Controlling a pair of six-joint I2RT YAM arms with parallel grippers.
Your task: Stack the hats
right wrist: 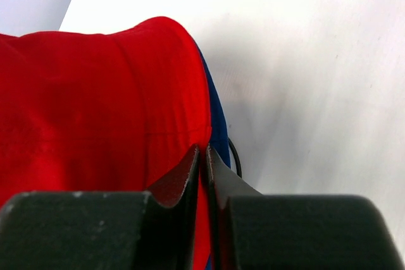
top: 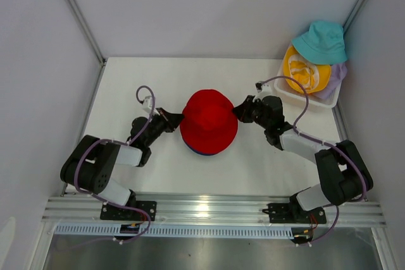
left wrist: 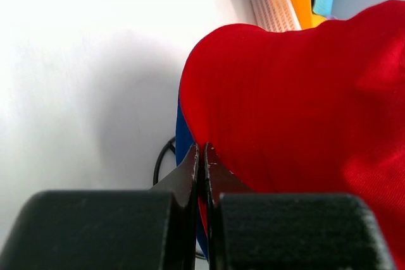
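Note:
A red hat (top: 209, 120) sits at the table's middle on top of a navy hat (top: 204, 152), of which only a thin rim shows. My left gripper (top: 177, 118) is shut on the red hat's left brim (left wrist: 204, 203). My right gripper (top: 239, 110) is shut on its right brim (right wrist: 204, 219). The navy hat shows beside the red one in the left wrist view (left wrist: 185, 137) and the right wrist view (right wrist: 218, 131). A teal hat (top: 321, 41), a yellow hat (top: 305, 71) and a lavender hat (top: 335, 77) lie in the white basket (top: 292, 96). The orange hat is out of view.
The white lattice basket stands at the back right corner, also seen in the left wrist view (left wrist: 269, 4). A thin black wire (left wrist: 161, 159) curves under the navy hat, and shows in the right wrist view (right wrist: 235, 156). White walls enclose the table on three sides.

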